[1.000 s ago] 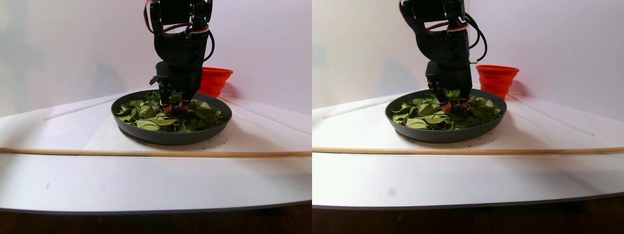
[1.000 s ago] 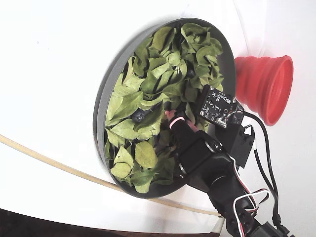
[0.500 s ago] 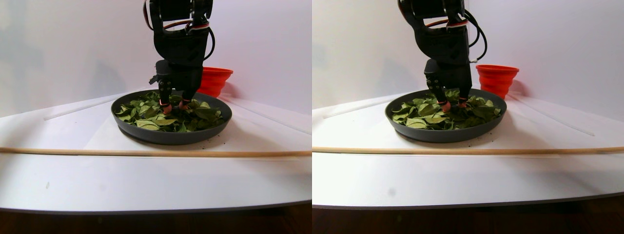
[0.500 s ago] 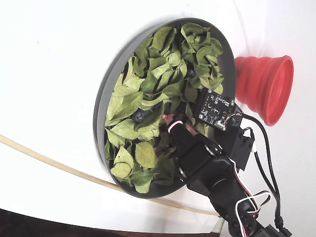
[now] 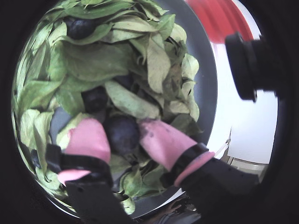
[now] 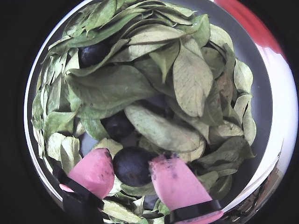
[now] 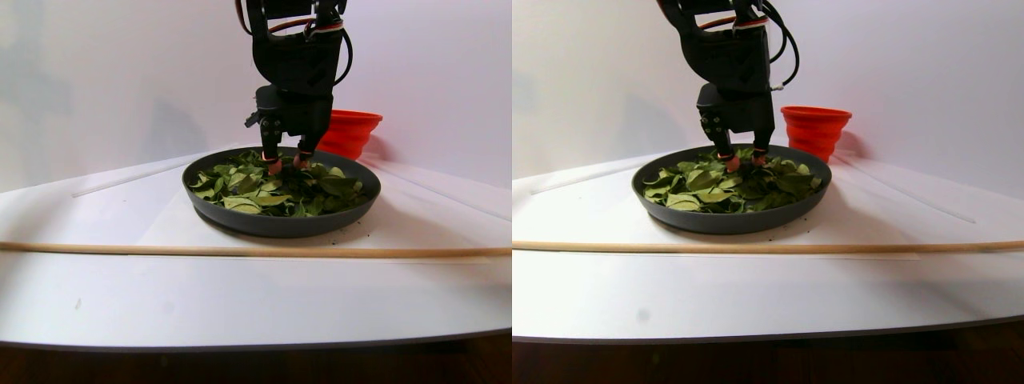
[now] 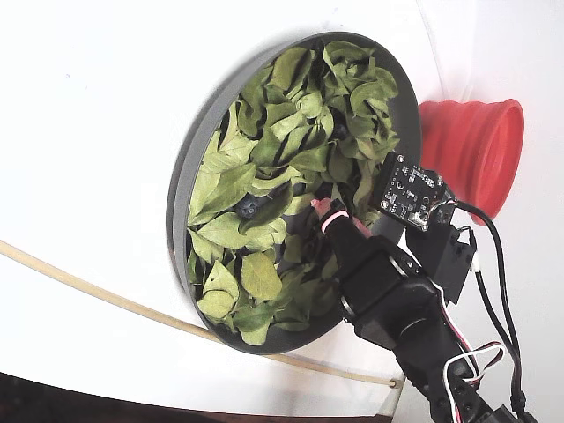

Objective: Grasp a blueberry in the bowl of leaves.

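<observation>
The dark-grey bowl [image 5: 205,79] is full of green leaves [image 5: 93,60]. My gripper [image 5: 119,126] has pink-tipped fingers down among the leaves, one on each side of a dark blueberry [image 5: 121,133], and both pads touch it. The other wrist view shows the same: gripper [image 6: 131,158], blueberry [image 6: 133,165], leaves [image 6: 112,84], bowl [image 6: 261,88]. Two more blueberries [image 6: 93,53] [image 6: 117,125] lie partly under leaves farther in. In the stereo pair view the gripper [image 7: 285,164] reaches down into the bowl [image 7: 280,220]. The fixed view shows the gripper [image 8: 322,211] near the bowl's [image 8: 189,167] right side.
A red ribbed cup [image 7: 352,132] stands just behind the bowl; it also shows in the fixed view [image 8: 471,150]. A thin wooden stick [image 7: 240,250] lies across the white table in front of the bowl. A small camera board [image 8: 410,194] sits on the gripper.
</observation>
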Motion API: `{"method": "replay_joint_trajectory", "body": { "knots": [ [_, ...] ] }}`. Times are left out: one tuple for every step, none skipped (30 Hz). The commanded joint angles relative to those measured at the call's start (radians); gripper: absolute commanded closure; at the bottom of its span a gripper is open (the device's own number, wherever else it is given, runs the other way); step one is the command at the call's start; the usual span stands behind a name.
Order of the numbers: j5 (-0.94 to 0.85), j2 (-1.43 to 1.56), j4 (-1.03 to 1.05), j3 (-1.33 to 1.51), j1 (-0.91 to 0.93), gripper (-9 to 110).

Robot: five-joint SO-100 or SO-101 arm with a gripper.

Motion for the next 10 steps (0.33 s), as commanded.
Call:
{"method": "replay_joint_trajectory", "body": {
  "knots": [
    [0.002,0.101,0.000,-0.009,0.012,88],
    [0.002,0.101,0.000,-0.011,0.015,88],
    [0.002,0.101,0.000,-0.014,0.018,88],
    [0.000,0.101,0.000,-0.017,0.021,88],
    [0.000,0.101,0.000,-0.020,0.023,88],
    [0.000,0.101,0.000,-0.023,0.025,88],
    [-0.002,0.100,0.000,-0.025,0.026,88],
    [-0.002,0.100,0.000,-0.028,0.028,88],
    [-0.003,0.101,0.000,-0.032,0.032,88],
    [-0.003,0.106,0.003,-0.037,0.034,88]
  ]
}}
